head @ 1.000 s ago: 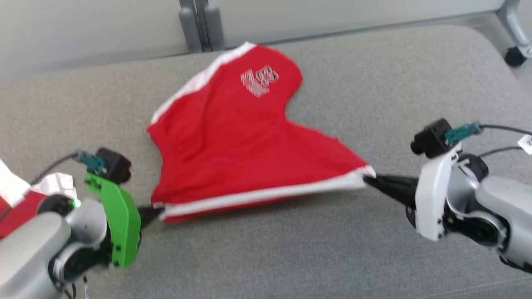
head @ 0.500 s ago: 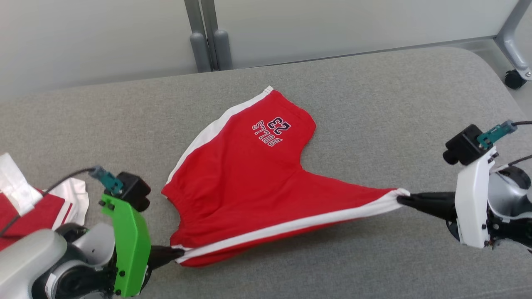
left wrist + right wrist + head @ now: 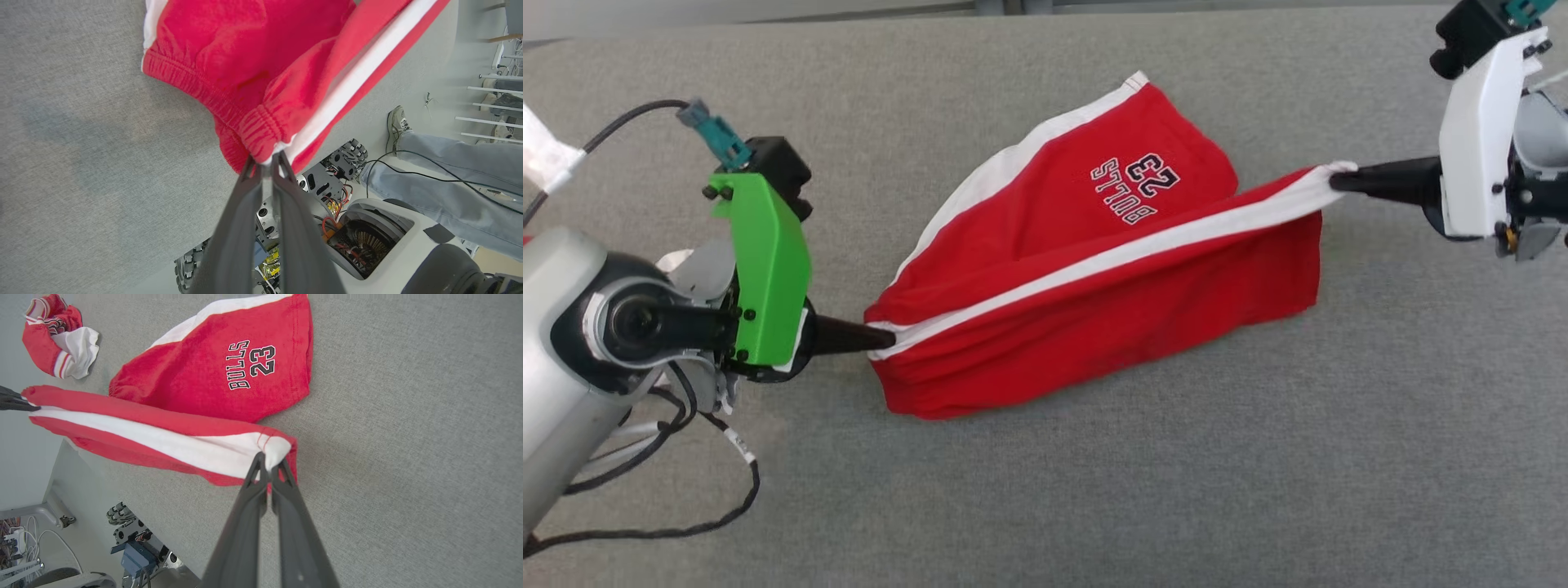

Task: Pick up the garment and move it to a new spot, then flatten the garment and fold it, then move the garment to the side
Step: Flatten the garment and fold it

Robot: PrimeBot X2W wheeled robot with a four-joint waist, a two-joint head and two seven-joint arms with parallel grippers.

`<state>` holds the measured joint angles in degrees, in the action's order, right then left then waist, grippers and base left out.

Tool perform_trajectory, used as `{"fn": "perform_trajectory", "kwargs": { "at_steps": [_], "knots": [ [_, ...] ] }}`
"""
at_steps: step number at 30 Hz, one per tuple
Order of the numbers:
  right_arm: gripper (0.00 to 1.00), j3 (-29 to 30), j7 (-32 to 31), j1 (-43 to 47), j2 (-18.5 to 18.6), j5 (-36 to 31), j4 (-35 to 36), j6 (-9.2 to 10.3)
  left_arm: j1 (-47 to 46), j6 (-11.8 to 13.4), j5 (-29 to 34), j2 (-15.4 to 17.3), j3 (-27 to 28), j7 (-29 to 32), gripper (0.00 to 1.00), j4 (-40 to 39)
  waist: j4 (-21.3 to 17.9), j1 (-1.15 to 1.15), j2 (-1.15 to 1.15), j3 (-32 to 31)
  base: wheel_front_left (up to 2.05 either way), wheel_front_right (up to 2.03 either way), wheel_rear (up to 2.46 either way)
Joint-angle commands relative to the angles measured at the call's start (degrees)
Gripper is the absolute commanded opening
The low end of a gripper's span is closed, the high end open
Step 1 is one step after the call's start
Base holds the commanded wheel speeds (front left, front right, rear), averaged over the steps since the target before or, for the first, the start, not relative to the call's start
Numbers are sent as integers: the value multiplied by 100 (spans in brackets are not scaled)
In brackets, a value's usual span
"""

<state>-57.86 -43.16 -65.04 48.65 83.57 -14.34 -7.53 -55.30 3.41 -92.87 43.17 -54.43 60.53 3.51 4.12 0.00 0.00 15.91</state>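
Note:
The garment [image 3: 1094,269] is a pair of red shorts with white side stripes and "BULLS 23" print. It is stretched in the air between my two grippers above the grey cushioned surface [image 3: 1143,490]. My left gripper [image 3: 886,337] is shut on the elastic waistband end [image 3: 265,157]. At the right, my right gripper [image 3: 1335,175] is shut on the white-striped hem corner [image 3: 271,455]. One leg of the garment [image 3: 229,371] still lies on the surface with the print showing.
A second crumpled red and white cloth [image 3: 57,339] lies near the surface's far left end. The robot's base [image 3: 367,237] and a person's legs in jeans [image 3: 449,163] are beside the surface. Black cables [image 3: 662,506] trail under my left arm.
Both grippers have lifted the garment's striped edge up and over, so its lower half now hangs folded toward the printed leg. The head camera has tilted down, shifting the whole picture.

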Motion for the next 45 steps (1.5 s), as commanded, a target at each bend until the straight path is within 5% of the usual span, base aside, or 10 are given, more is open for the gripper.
{"fn": "perform_trajectory", "kwargs": {
  "at_steps": [1, 19, 20, 21, 22, 23, 34, 41, 45],
  "knots": [
    [0, 61, -103, -213, -89, -47, -199, 8, -183, 36, -26, -83, 34, 46, 0, 110, 510, 0, 0, 582, 0, 0, 0],
    [0, 479, -650, -1922, -1482, -715, -2665, 4, -1202, -340, -12, -1137, 361, -120, 0, 1412, 1096, 0, 0, 1428, 0, 0, 0],
    [16, 484, -621, -1947, -1526, -751, -2742, 4, -1222, -350, 18, -1157, 364, -153, 0, 1468, 1099, 0, 0, 1430, 0, 0, 0],
    [46, 502, -556, -1977, -1580, -793, -2816, 4, -1233, -380, 48, -1189, 359, -162, 39, 1528, 1098, 0, 0, 1425, 0, 0, 0],
    [100, 527, -488, -1980, -1642, -811, -2881, 5, -1242, -406, 83, -1218, 348, -194, 89, 1580, 1093, 0, 0, 1413, 0, 0, 0],
    [100, 545, -413, -1965, -1688, -831, -2905, 4, -1251, -425, 129, -1232, 346, -240, 100, 1628, 1085, 0, 0, 1393, 0, 0, 0],
    [100, 670, 1043, -1212, -1694, -876, -2022, 4, -1008, -876, 671, -1058, 530, -1298, 100, 1803, 846, 0, 0, 768, 0, 0, 0],
    [100, 651, 3118, -465, -1502, -1415, -1327, 4, -506, -1012, 1585, -834, 777, -3262, 100, 1626, 696, 0, 0, 305, 0, 0, 0],
    [100, 589, 4154, 85, -1495, -1690, -1413, 4, 161, -708, 2280, -824, 961, -4916, 100, 1349, 716, 0, 0, 91, 0, 0, 0]
  ]
}}
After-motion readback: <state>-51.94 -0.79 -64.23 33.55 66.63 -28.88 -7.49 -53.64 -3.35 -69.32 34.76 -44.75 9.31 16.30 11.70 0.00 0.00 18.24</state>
